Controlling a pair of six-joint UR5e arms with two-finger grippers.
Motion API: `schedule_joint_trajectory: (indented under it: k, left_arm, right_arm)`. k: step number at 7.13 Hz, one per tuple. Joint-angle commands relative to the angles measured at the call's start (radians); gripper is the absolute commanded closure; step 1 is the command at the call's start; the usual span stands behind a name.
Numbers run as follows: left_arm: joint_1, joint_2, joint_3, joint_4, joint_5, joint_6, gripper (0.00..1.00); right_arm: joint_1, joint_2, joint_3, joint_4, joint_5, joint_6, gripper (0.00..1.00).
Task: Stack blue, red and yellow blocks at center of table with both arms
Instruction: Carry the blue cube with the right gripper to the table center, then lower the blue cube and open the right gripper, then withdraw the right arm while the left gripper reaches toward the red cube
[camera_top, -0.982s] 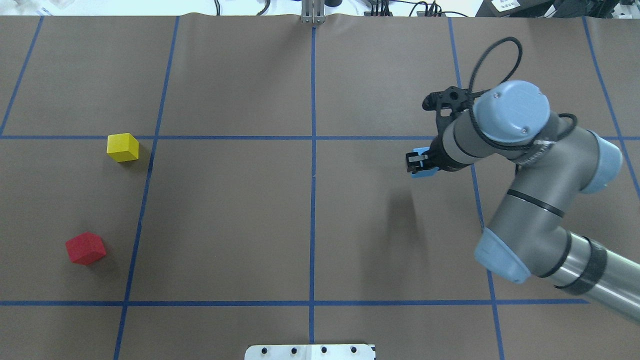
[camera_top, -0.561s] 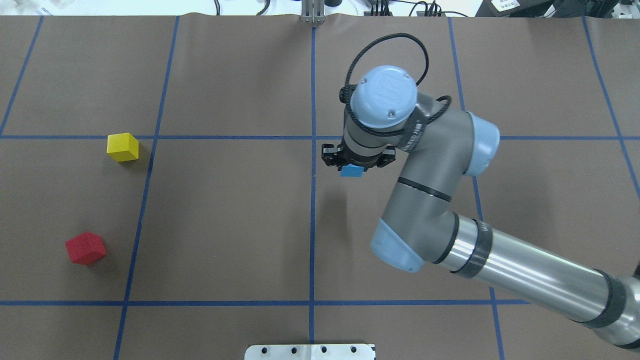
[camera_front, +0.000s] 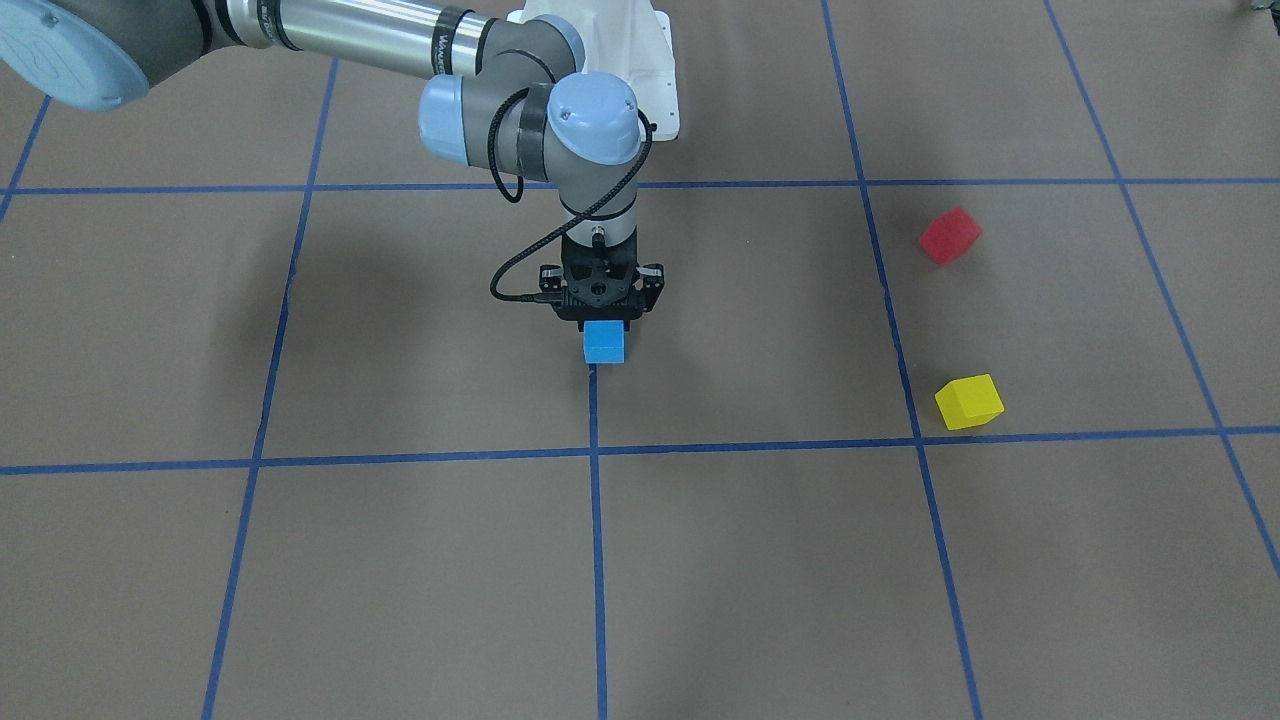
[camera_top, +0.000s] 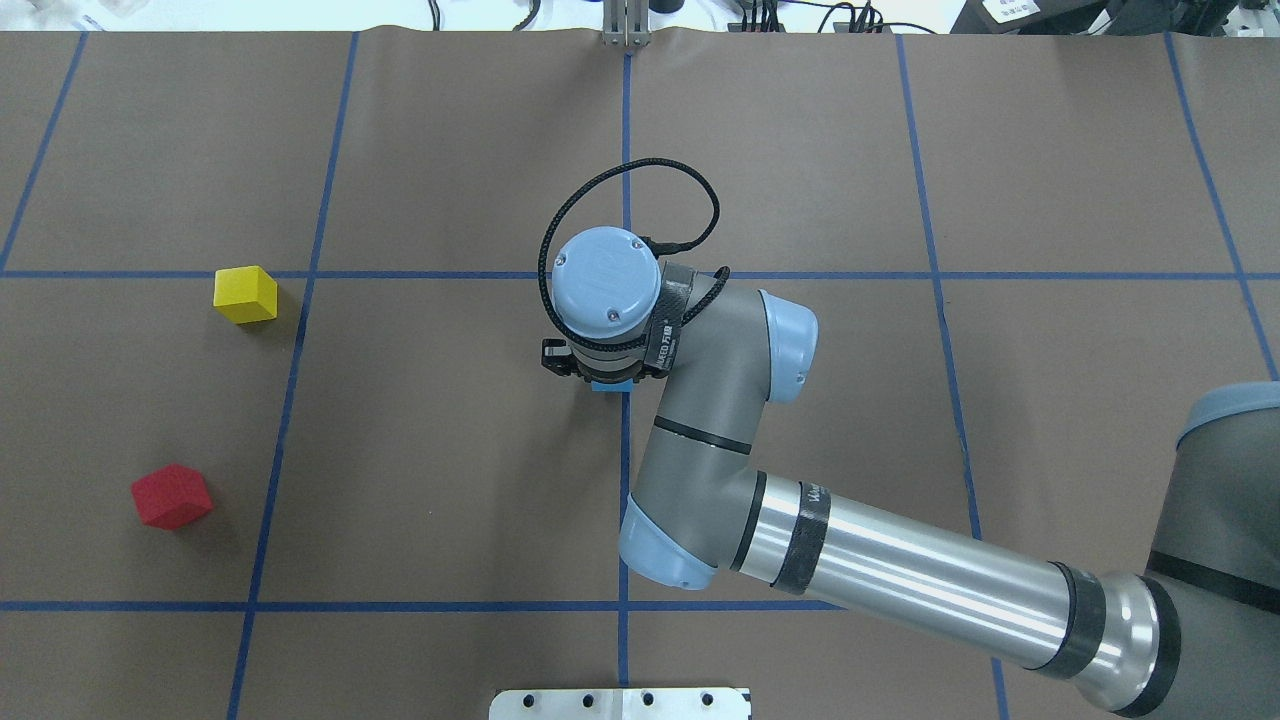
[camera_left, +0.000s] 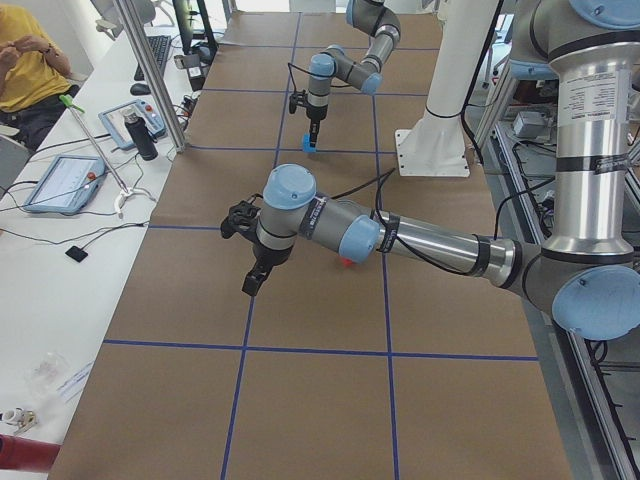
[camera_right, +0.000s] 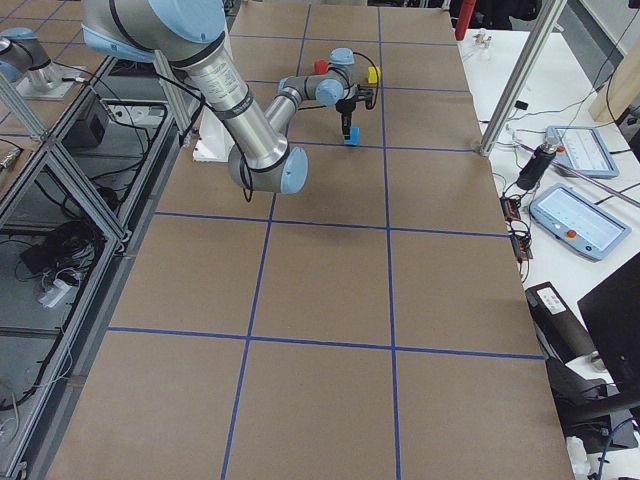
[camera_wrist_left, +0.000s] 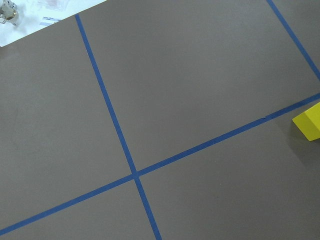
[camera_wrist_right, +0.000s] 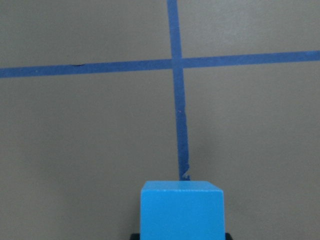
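Observation:
My right gripper (camera_front: 601, 318) points straight down at the table's centre, shut on the blue block (camera_front: 604, 342). The block hangs just above or on the paper, partway along a blue tape line; it also shows in the overhead view (camera_top: 610, 386) and the right wrist view (camera_wrist_right: 182, 210). The red block (camera_top: 171, 496) and the yellow block (camera_top: 245, 294) lie apart on the robot's left side. My left gripper (camera_left: 253, 284) shows only in the exterior left view, raised over the table near the red block (camera_left: 348, 262); I cannot tell whether it is open. The left wrist view catches the yellow block's corner (camera_wrist_left: 310, 122).
Brown paper with a blue tape grid (camera_top: 626, 180) covers the table. A white base plate (camera_top: 620, 703) sits at the near edge. A metal post (camera_top: 626, 25) stands at the far edge. Tablets (camera_left: 62, 182) and a seated person (camera_left: 25, 55) are beyond the far side.
My right arm has swung from the right half of the table to the centre, carrying the blue block, and turned its gripper to point straight down. The red and yellow blocks have not moved.

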Motion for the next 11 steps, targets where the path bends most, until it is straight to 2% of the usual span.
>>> schedule_joint_trajectory:
  k: [1, 3, 5, 7, 8, 9, 11]
  left_arm:
    - [0.0, 0.0, 0.0, 0.0, 0.0, 0.0, 0.0]
    - [0.0, -0.002, 0.002, 0.001, 0.0, -0.002, 0.0]
    - [0.0, -0.002, 0.0, 0.0, 0.002, 0.0, 0.0]
    - [0.005, -0.003, -0.011, -0.009, -0.002, 0.002, 0.0]
    - [0.029, -0.002, -0.005, -0.064, -0.035, -0.005, 0.0]
    - [0.049, -0.003, -0.006, -0.08, -0.054, -0.103, 0.0]
    - [0.177, -0.002, -0.003, -0.24, -0.031, -0.46, 0.0]
  right_arm:
    - [-0.012, -0.013, -0.008, 0.008, -0.047, -0.038, 0.29]
    - [-0.012, -0.019, -0.005, 0.005, -0.054, -0.041, 0.02]
    - [0.041, -0.011, 0.058, -0.001, -0.041, -0.042, 0.01]
    - [0.177, -0.024, 0.115, -0.035, 0.075, -0.122, 0.01]
    - [0.261, -0.083, 0.194, -0.061, 0.142, -0.213, 0.01]
    - [0.356, -0.173, 0.275, -0.066, 0.219, -0.328, 0.01]
    - [0.547, -0.298, 0.319, -0.066, 0.352, -0.572, 0.01]
